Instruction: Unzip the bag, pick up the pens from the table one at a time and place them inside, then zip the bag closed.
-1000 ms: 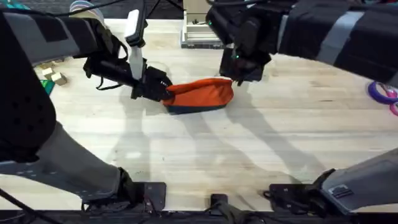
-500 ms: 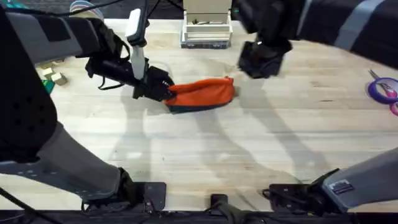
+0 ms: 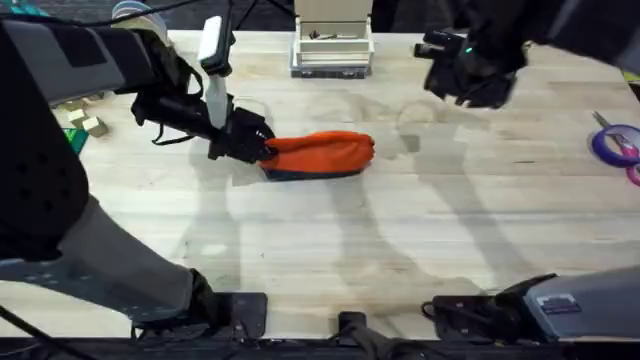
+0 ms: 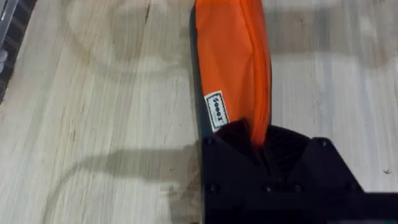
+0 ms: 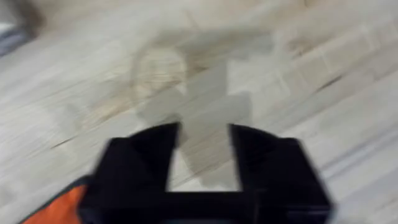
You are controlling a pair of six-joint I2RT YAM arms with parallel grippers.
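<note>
step: bag point(image 3: 322, 154) looks zipped, flat mid-desk point(image 3: 330, 250) | left jaws point(image 4: 256, 138) clenched on its end | right jaws point(image 5: 204, 163) released, empty, well apart | next: you let go, confirm zipper fully shut

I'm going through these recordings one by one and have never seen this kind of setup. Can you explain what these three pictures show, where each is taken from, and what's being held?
These are two robot arms at a wooden table. The overhead view looks down from above the arms' bases. The other two pictures come from small cameras on each wrist, with that arm's own black fingers at the bottom edge.

The left gripper is shut on one end of an orange pencil bag lying on the table; its wrist view shows the bag stretching away from the fingers. The right gripper hangs above the far side of the table, open and holding nothing; its wrist view shows bare wood between its fingers.

Also on the table: a tray-like stand at the far edge and purple-handled scissors at the right.
</note>
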